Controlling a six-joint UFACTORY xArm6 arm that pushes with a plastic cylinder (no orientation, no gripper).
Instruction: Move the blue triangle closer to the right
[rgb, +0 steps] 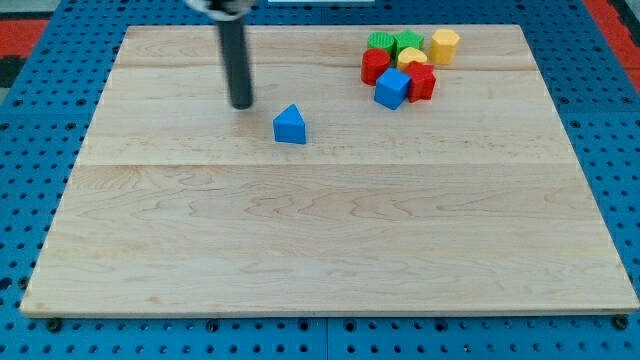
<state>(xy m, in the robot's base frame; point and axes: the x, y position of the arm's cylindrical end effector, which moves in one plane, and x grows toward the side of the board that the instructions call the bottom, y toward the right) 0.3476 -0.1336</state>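
Nearest the camera, bare pale wooden board (330, 250) is seen, nothing resting on its lower half. Further up, the small blue triangle block (290, 125) is found left of centre, with my tip (241, 104) set down just beside it, up and to the view's left, not touching. No gripper is carried, only the dark rod.

A risk is judged: a push from that diagonal could send the triangle downward or spin it off the tip. Pushed too far right, it could be driven into the cluster, whose blue cube (392, 89) lies nearest. Several clustered blocks overlap; their shapes are hard to make out. The rod's top is cut off.
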